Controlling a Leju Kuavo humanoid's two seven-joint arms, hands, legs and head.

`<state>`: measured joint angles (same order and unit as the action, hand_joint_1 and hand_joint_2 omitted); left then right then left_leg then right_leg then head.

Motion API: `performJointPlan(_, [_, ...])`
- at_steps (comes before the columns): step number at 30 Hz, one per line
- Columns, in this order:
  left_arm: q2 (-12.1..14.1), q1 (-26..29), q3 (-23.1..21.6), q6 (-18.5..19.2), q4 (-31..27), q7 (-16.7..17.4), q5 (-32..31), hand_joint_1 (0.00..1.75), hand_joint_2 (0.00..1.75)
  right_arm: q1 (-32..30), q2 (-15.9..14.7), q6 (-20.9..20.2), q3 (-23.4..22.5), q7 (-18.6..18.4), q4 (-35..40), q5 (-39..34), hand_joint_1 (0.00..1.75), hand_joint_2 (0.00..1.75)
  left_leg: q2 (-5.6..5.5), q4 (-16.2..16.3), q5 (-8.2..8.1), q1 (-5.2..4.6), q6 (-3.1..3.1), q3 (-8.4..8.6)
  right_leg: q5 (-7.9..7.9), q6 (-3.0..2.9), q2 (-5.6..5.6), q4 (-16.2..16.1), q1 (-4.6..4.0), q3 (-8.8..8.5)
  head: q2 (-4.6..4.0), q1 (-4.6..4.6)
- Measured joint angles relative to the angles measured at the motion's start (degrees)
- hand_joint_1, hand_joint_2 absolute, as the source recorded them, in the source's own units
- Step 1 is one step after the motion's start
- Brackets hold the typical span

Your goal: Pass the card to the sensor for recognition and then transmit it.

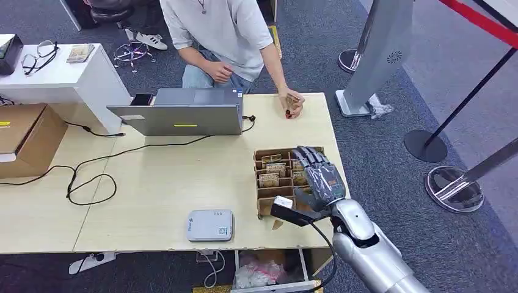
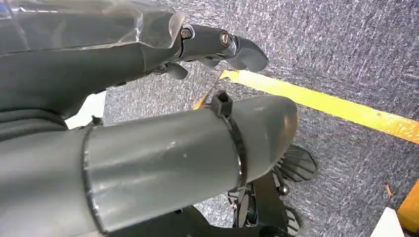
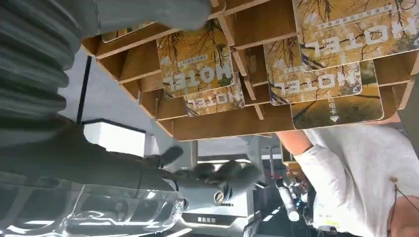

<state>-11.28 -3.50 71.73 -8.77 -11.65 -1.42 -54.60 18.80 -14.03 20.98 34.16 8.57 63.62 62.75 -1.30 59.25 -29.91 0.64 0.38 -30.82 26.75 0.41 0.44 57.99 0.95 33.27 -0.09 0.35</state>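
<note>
A brown cardboard card box (image 1: 257, 178) stands at the table's right edge, with several yellow hotel cards (image 1: 275, 170) upright in its slots. My right hand (image 1: 317, 177) hovers over the box's right side, fingers spread, holding nothing. Up close in the right wrist view, the cards (image 3: 202, 64) stand between the dividers, with my thumb (image 3: 148, 15) and fingers (image 3: 217, 173) apart above them. The grey-white card sensor (image 1: 209, 224) lies near the table's front edge, left of the box. My left hand (image 2: 148, 113) hangs over the carpet, holding nothing.
A person (image 1: 226, 36) sits across the table, one hand (image 1: 292, 102) holding a small object near the far edge. A grey laptop (image 1: 183, 113) stands between us, and black cables (image 1: 91, 177) trail left. A cardboard carton (image 1: 24, 137) is far left; barrier stands (image 1: 455, 189) are right.
</note>
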Motion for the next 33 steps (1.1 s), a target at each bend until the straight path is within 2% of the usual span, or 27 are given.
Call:
performJointPlan(6, [0.00,0.00,0.00,-0.02,0.00,-0.02,-0.02,0.00,0.00,0.02,0.00,0.02,0.13,-0.13,-0.02,-0.17,0.45,1.75,0.00,0.00,0.00,0.00,0.00,0.00,0.00,0.00,0.00,0.00,0.00,0.00,0.00,0.00])
performJointPlan(9, [0.00,0.00,0.00,-0.02,0.00,-0.02,-0.02,0.00,0.00,0.02,0.00,0.13,0.13,-0.13,-0.02,-0.26,0.58,1.75,0.00,0.00,0.00,0.00,0.00,0.01,0.00,0.00,0.00,0.00,0.00,0.00,0.00,0.00])
performJointPlan(12, [0.00,0.00,0.00,-0.06,0.00,-0.02,-0.02,0.00,0.00,0.03,0.00,0.20,0.15,-0.15,-0.02,-0.35,0.56,1.75,0.00,0.00,0.00,0.00,0.00,0.00,0.00,0.00,0.00,0.00,0.00,0.00,0.00,0.00])
performJointPlan(19, [-0.02,0.00,0.00,-0.09,0.00,-0.02,-0.02,0.00,0.00,0.17,0.00,0.17,0.15,-0.15,-0.02,-0.37,0.84,1.75,0.00,0.00,0.00,0.00,0.00,0.00,0.00,0.00,0.00,0.00,0.00,0.00,0.00,0.00])
performJointPlan(22, [0.00,0.00,0.00,-0.09,0.00,-0.02,-0.02,0.00,0.00,0.19,0.00,0.18,0.15,-0.15,-0.02,-0.39,0.75,1.75,0.00,0.00,0.00,0.00,0.00,0.00,0.00,0.00,0.00,0.00,0.00,0.00,0.00,0.00])
performJointPlan(25, [-0.02,0.00,0.00,-0.11,0.00,-0.02,-0.02,0.00,0.00,0.19,0.00,0.20,0.15,-0.15,-0.02,-0.39,0.80,1.75,0.00,0.00,0.00,0.00,0.00,0.00,0.00,0.00,0.00,0.00,0.00,0.00,0.00,0.00])
performJointPlan(30, [-0.02,0.00,0.00,-0.13,0.00,0.00,0.11,0.00,0.00,0.21,0.00,0.15,0.15,-0.13,-0.06,-0.42,0.73,1.75,0.00,0.00,0.00,0.00,0.00,0.00,0.00,0.00,0.00,0.00,0.00,0.00,0.00,0.00])
performJointPlan(33, [-0.02,0.01,0.00,-0.15,0.00,0.00,0.11,0.00,0.00,0.25,0.00,0.11,0.15,-0.15,-0.35,-0.44,0.75,1.75,0.00,0.00,0.00,0.00,0.00,0.00,0.00,0.00,0.00,0.00,0.00,0.00,0.00,0.00])
